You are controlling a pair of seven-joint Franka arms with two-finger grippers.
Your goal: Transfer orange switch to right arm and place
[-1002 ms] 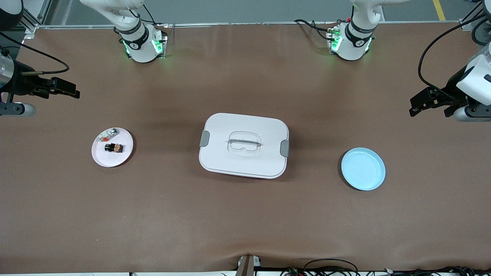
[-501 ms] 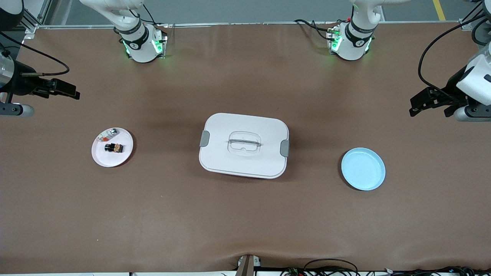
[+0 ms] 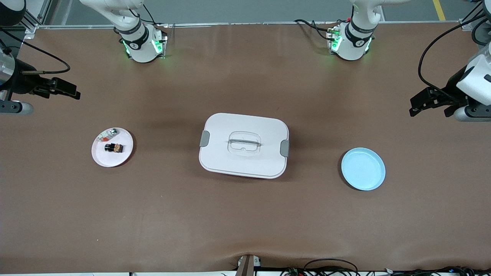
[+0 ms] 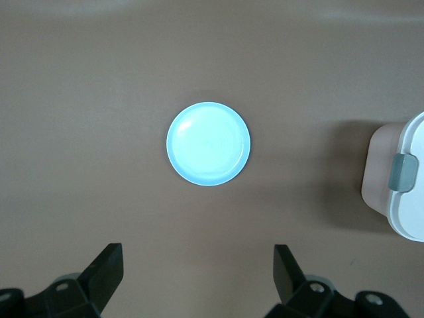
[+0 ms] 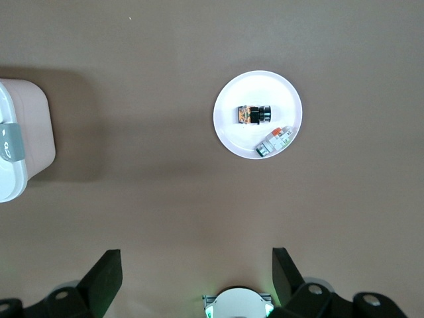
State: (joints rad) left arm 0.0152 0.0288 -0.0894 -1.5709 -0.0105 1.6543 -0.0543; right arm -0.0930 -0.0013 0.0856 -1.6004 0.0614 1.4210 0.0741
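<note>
A: Where is the switch (image 3: 114, 147) seen?

B: It is seen lying on the white plate (image 3: 123, 154), toward the right arm's end of the counter (image 3: 245, 222). In the right wrist view the switch (image 5: 254, 114) is found near the middle of that plate (image 5: 232, 139), with its orange face turned toward the box.

A: Is anything else carried by that plate?

B: A small clear piece (image 3: 107, 134) is lain just beside the switch, apart from it, close to the plate's rim. It is shown in the right wrist view (image 5: 275, 142) with a red bit on it.

A: How is the right claw (image 3: 63, 89) placed?

B: It is held up in the air over bare counter at the right arm's end, with the white plate well apart from it. Its fingers (image 5: 106, 278) are spread wide and nothing is gripped between them.

A: And the left claw (image 3: 429, 101)?

B: It is held over bare counter at the left arm's end. Its fingers (image 4: 106, 268) are likewise spread wide, and nothing is gripped. The blue plate (image 4: 208, 144) is seen below it, well apart from the fingertips.

A: What is placed between the two plates?

B: A white lidded box (image 3: 244, 145) is set at the middle of the counter, with grey clasps at both ends and a handle recessed in the lid. One end of it is caught at the edge of each wrist view.
</note>
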